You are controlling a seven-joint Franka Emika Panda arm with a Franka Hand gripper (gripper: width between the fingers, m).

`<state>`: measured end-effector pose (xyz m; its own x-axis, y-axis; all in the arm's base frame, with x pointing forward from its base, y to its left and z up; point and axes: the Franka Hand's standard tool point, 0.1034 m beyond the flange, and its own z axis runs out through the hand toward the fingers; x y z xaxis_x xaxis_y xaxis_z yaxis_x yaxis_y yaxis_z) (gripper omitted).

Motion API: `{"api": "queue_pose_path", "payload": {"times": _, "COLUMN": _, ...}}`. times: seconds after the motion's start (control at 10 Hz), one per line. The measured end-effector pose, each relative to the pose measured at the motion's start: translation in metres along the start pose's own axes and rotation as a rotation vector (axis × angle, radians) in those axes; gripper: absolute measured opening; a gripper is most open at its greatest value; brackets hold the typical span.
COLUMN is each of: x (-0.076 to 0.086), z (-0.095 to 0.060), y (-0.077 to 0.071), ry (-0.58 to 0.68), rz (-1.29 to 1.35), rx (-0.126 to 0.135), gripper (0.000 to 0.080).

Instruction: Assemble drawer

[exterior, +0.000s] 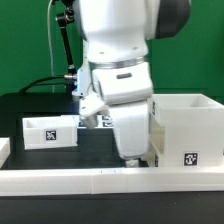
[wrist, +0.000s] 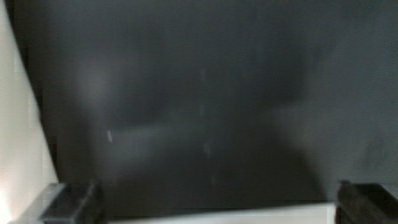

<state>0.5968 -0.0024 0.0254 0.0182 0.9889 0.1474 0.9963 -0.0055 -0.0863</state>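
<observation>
The drawer's large white box shell (exterior: pixel 186 128) stands on the black table at the exterior view's right, open side up, with a square tag on its front. One small shallow white tray (exterior: pixel 50 132) with a tag lies at the exterior view's left. The second tray is partly cut off at that view's left edge. My gripper (exterior: pixel 133 157) hangs low over the table just to the left of the box shell, close to the front rail. In the wrist view my gripper (wrist: pixel 217 205) is open and empty, with the dark fingertips (wrist: pixel 68 205) far apart over bare black table.
A long low white rail (exterior: pixel 90 179) runs along the front edge; a pale strip of it shows in the wrist view (wrist: pixel 214 220). The marker board (exterior: pixel 97 122) lies behind the arm. A white edge (wrist: pixel 15 120) borders the wrist view. Cables hang at the back.
</observation>
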Motion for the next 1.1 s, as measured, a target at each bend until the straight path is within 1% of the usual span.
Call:
{"api": "queue_pose_path", "payload": {"times": 0.2, "x": -0.021, "z": -0.007, "y": -0.004, "ry": 0.001, "rz": 0.031, "rx": -0.007, "gripper": 0.0649}}
{"api": "queue_pose_path", "payload": {"times": 0.3, "x": -0.030, "z": -0.010, "y": -0.010, "ry": -0.001, "rz": 0.044, "rx": -0.005, "gripper": 0.0649}}
{"api": "queue_pose_path", "payload": {"times": 0.5, "x": -0.043, "z": -0.016, "y": -0.029, "ry": -0.007, "rz": 0.068, "rx": 0.005, "gripper": 0.0649}}
{"api": "queue_pose_path", "payload": {"times": 0.6, "x": -0.047, "z": -0.023, "y": -0.040, "ry": -0.014, "rz": 0.078, "rx": 0.003, "gripper": 0.0649}}
{"api": "queue_pose_path", "payload": {"times": 0.8, "x": -0.059, "z": -0.033, "y": -0.061, "ry": -0.026, "rz": 0.101, "rx": -0.011, "gripper": 0.0649}}
{"api": "queue_pose_path", "payload": {"times": 0.9, "x": -0.064, "z": -0.032, "y": -0.070, "ry": -0.029, "rz": 0.112, "rx": -0.011, "gripper": 0.0649}}
{"api": "queue_pose_path", "payload": {"times": 1.1, "x": -0.061, "z": -0.030, "y": -0.068, "ry": -0.025, "rz": 0.131, "rx": -0.011, "gripper": 0.0649}}
